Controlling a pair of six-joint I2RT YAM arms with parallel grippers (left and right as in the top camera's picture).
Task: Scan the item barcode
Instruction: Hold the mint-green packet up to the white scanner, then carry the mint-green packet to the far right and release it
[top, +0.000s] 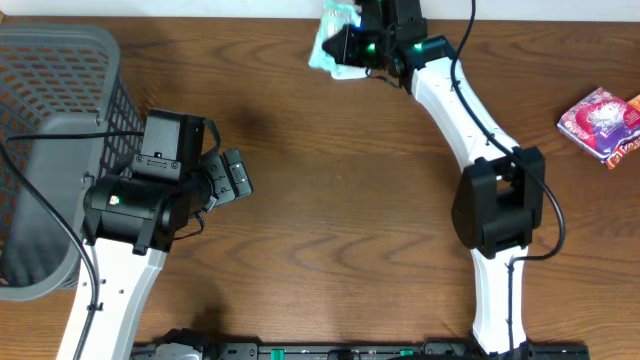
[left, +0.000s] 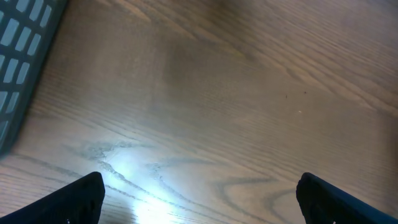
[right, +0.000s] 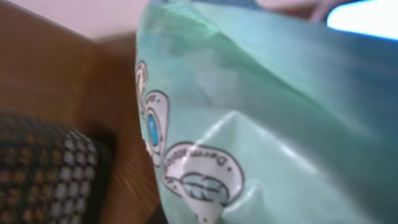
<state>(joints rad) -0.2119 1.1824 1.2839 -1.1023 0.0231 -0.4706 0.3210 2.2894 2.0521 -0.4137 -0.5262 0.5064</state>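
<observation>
At the far edge of the worktop (top: 340, 200), near twelve o'clock in the overhead view, my right arm (top: 450, 100) is stretched out and my right jaws are together on the pack (top: 328, 38), a soft teal-green film bag. I judge the grip to be a pinch on one thin edge, since the jaws close almost fully. In my right wrist view the pack (right: 261, 124) fills nearly everything, creased, with small printed ovals on the face towards me. No barcode shows on that face, and I cannot tell what the dark gridded patch at seven o'clock is.

My left arm (top: 130, 200) hangs at about nine o'clock, just beside the grey basket (top: 60, 60). Its jaws are wide apart with nothing in them, and the fingertips (left: 84, 199) frame only bare wood. A pink packet (top: 603, 122) lies well apart at three o'clock.

I see no scanner in any view, so I take the step in hand to be securing and lifting the pack. To do it well, I should hold the pinch firm, because film slips. I should raise it slowly so the bag hangs and its creases fall out, then turn my wrist until the hidden face comes round. A code on crumpled film reads badly. If it sags, my idle left jaws could take the opposite edge and draw it flat.
</observation>
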